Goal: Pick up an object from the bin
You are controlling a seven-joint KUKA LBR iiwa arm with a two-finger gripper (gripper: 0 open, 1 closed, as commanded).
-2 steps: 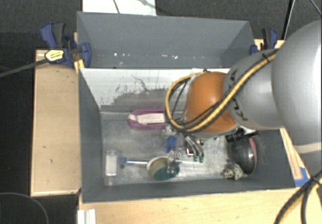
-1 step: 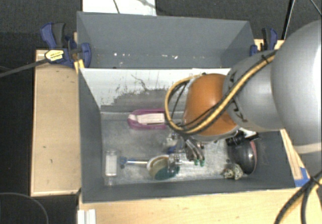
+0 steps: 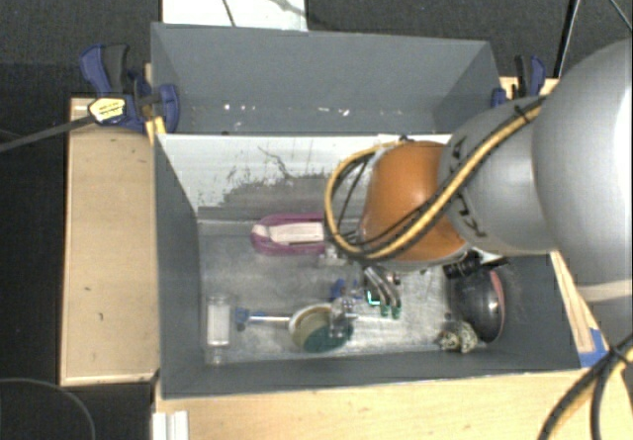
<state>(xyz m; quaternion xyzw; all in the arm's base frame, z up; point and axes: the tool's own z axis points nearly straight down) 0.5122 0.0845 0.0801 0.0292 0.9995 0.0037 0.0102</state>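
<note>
My gripper (image 3: 377,294) reaches down below the arm's orange cover, near the front middle of the bin. Just to its front left lies a round brass-rimmed thing with a dark green face (image 3: 318,331), and a thin pale handle runs from it to the left. A purple and pink oblong thing (image 3: 287,232) lies behind the gripper to the left. Right of the gripper lies a black rounded thing (image 3: 481,304), shaped like a computer mouse.
A small clear jar (image 3: 218,320) stands near the front left corner. A little brownish lump (image 3: 456,337) sits at the front right by the black thing. The arm and its cables cover the bin's right rear part.
</note>
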